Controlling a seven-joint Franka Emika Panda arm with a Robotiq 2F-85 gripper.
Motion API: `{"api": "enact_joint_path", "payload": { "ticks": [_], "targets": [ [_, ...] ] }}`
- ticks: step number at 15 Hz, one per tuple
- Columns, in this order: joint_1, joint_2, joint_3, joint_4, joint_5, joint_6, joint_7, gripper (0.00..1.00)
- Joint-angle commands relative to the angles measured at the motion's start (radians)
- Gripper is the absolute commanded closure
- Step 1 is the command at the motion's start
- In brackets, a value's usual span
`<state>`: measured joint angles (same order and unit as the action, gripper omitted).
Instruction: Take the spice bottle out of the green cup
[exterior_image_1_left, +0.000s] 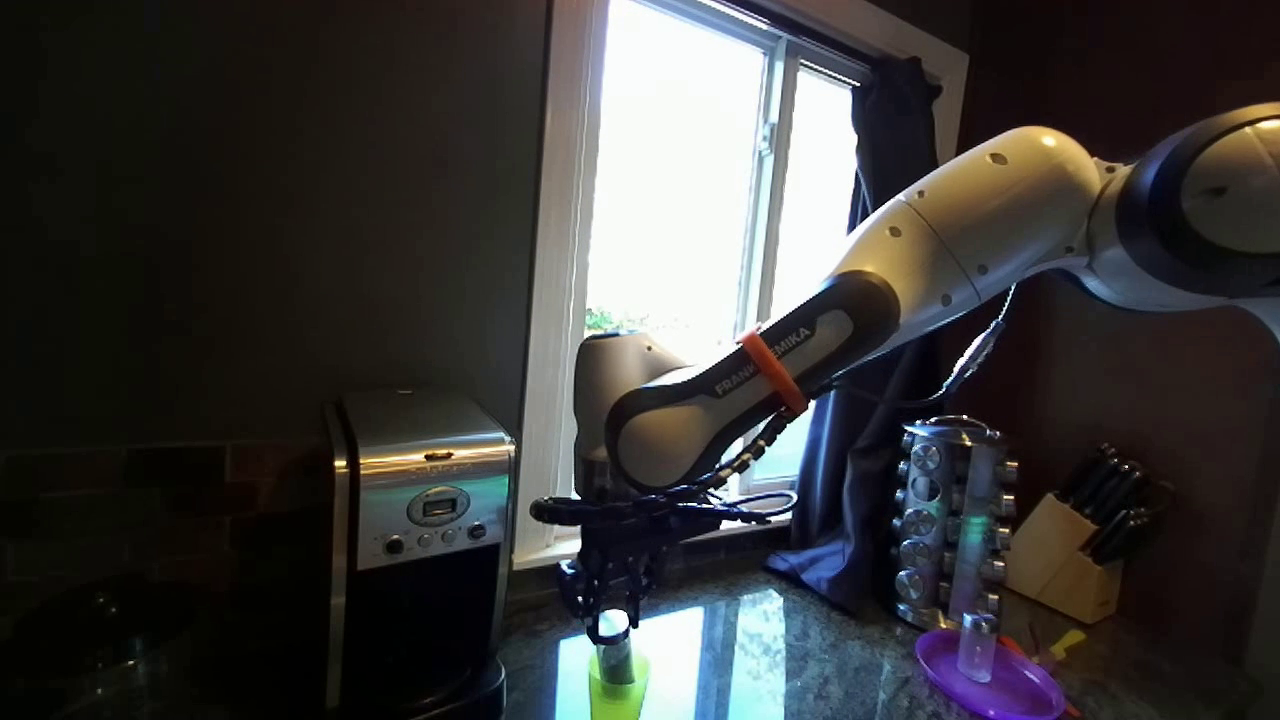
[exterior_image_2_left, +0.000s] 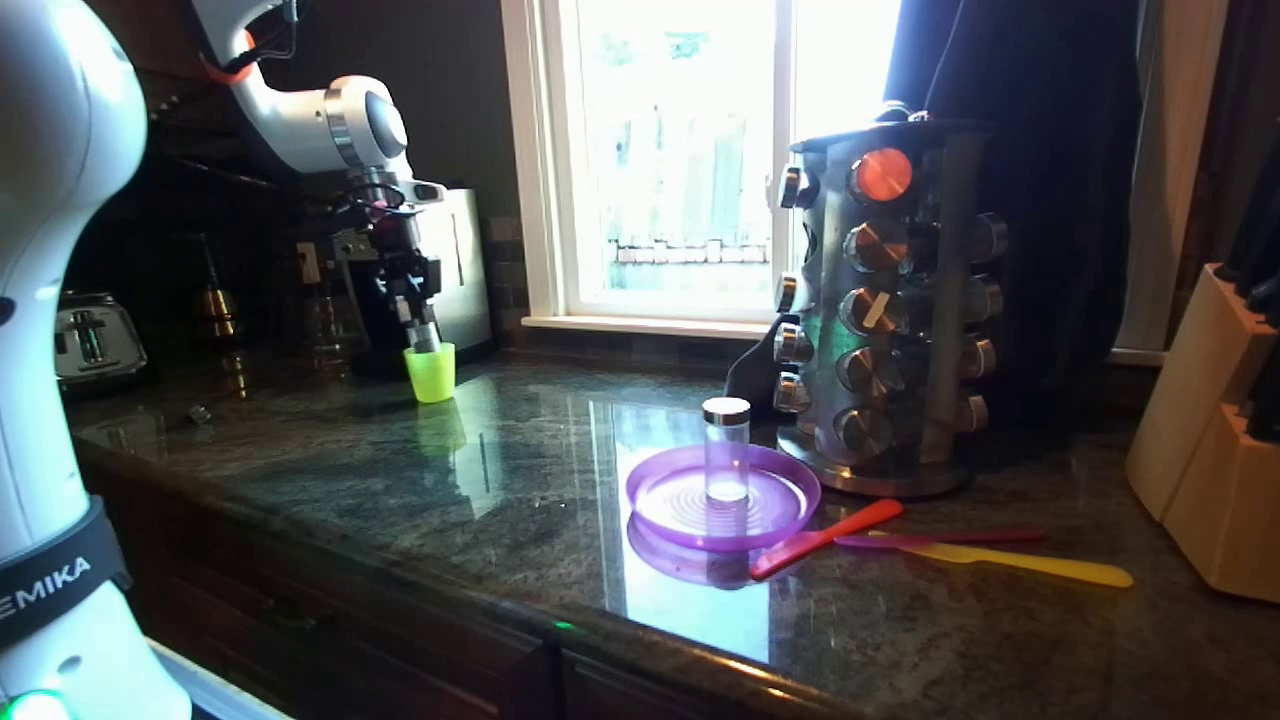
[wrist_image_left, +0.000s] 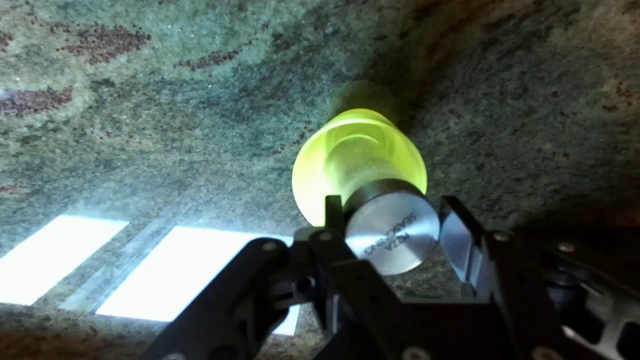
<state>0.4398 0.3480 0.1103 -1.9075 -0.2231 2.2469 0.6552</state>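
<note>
Pincer (wrist_image_left: 392, 222) clasps bottle (wrist_image_left: 382, 197) — cup (exterior_image_2_left: 432, 378) around its base, coffeemaker (exterior_image_1_left: 425, 520) near.

In an exterior view, the smooth white arm (exterior_image_1_left: 970, 230) has little round dots (exterior_image_1_left: 997, 158). An orange band (exterior_image_1_left: 774, 371) wraps its dark strip (exterior_image_1_left: 872, 295) with pale letters (exterior_image_1_left: 738, 379). Thick black cables (exterior_image_1_left: 600, 512) show at six o'clock, a thin pale wire (exterior_image_1_left: 977, 360) at three. The black jointed hand (wrist_image_left: 393, 220) has shiny round screws (wrist_image_left: 501, 236).
</note>
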Motion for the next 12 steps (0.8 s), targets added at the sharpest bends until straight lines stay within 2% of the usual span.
{"api": "enact_joint_path", "payload": {
  "ticks": [1, 6, 12],
  "targets": [
    [0.006, -0.062, 0.009, -0.002, -0.047, -0.061, 0.067, 0.75],
    [-0.018, -0.171, 0.028, -0.034, -0.038, -0.080, 0.123, 0.75],
    [-0.109, -0.324, 0.022, -0.192, -0.035, 0.007, 0.227, 0.75]
  ]
}}
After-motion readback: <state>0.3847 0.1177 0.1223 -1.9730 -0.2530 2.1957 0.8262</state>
